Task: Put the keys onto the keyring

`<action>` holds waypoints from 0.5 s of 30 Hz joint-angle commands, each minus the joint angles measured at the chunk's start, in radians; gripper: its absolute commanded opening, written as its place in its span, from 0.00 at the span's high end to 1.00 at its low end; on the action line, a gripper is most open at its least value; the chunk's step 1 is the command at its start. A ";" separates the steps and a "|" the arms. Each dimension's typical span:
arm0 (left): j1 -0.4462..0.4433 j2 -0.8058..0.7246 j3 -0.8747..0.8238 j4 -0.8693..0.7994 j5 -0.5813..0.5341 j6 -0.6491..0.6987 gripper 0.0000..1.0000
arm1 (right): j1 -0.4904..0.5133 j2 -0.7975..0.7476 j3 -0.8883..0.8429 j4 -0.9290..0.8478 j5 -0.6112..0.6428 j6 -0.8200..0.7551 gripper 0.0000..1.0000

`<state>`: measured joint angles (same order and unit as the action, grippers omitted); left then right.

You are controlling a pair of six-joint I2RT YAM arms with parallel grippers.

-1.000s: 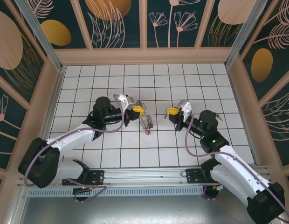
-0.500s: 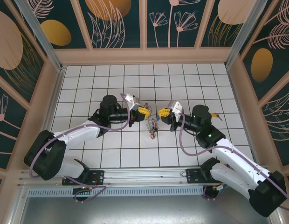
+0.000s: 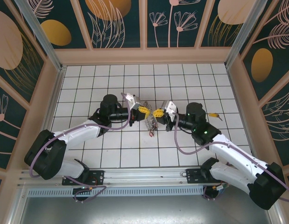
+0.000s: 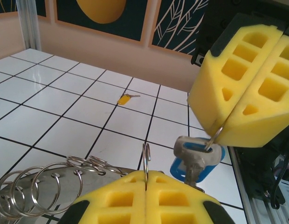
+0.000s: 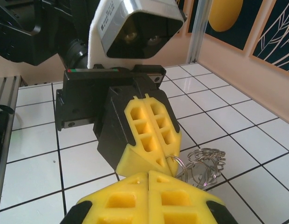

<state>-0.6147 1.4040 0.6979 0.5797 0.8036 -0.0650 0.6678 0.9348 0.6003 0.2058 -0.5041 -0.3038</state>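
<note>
**A:** What is the left end effector (image 4: 146, 179) doing?

**B:** It is closed tight on the thin keyring (image 4: 146, 156), which stands upright out of the seam between its fingers. A bunch of small rings (image 4: 46, 184) sits just beside it.

**A:** And the right end effector (image 4: 221, 128)?

**B:** It is clamped on the little loop of a blue-tagged key (image 4: 196, 161). The key hangs just under its tips, close beside the keyring. A yellow-tagged key (image 4: 126, 98) lies on the tabletop (image 4: 65, 107), well beyond both.

White tiled table (image 3: 112, 79), walled in.
Teal leaf-patterned panels (image 3: 119, 23) at twelve o'clock; an aluminium rail (image 3: 144, 181) runs along six o'clock.
</note>
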 commanded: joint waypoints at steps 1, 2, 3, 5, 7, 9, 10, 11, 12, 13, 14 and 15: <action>-0.005 0.000 0.037 0.034 0.014 0.003 1.00 | 0.013 0.020 0.044 0.048 0.020 -0.033 1.00; -0.006 0.000 0.037 0.034 0.012 0.003 1.00 | 0.015 0.027 0.045 0.051 0.024 -0.034 1.00; -0.005 0.000 0.037 0.034 0.013 0.004 1.00 | 0.017 0.035 0.048 0.054 0.030 -0.037 1.00; -0.006 0.000 0.038 0.032 0.013 0.005 1.00 | 0.022 0.045 0.054 0.060 0.043 -0.042 1.00; -0.005 0.000 0.040 0.029 0.013 0.011 1.00 | 0.028 0.055 0.060 0.065 0.053 -0.050 1.00; -0.006 0.001 0.041 0.029 0.013 0.011 1.00 | 0.032 0.067 0.067 0.062 0.064 -0.057 1.00; -0.005 0.001 0.041 0.029 0.013 0.013 1.00 | 0.035 0.071 0.070 0.060 0.068 -0.061 1.00; -0.005 0.001 0.043 0.028 0.013 0.012 1.00 | 0.037 0.076 0.073 0.058 0.069 -0.064 1.00; -0.005 0.003 0.045 0.028 0.014 0.013 1.00 | 0.039 0.080 0.073 0.060 0.071 -0.066 1.00; -0.006 0.003 0.045 0.028 0.015 0.013 1.00 | 0.041 0.082 0.075 0.062 0.076 -0.065 1.00; -0.005 0.003 0.045 0.028 0.014 0.013 1.00 | 0.044 0.088 0.076 0.064 0.084 -0.066 1.00; -0.006 0.001 0.045 0.026 0.014 0.016 1.00 | 0.046 0.089 0.076 0.066 0.091 -0.067 1.00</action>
<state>-0.6147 1.4040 0.6998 0.5724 0.8036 -0.0647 0.7010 1.0176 0.6399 0.2291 -0.4358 -0.3431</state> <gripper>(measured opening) 0.065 0.046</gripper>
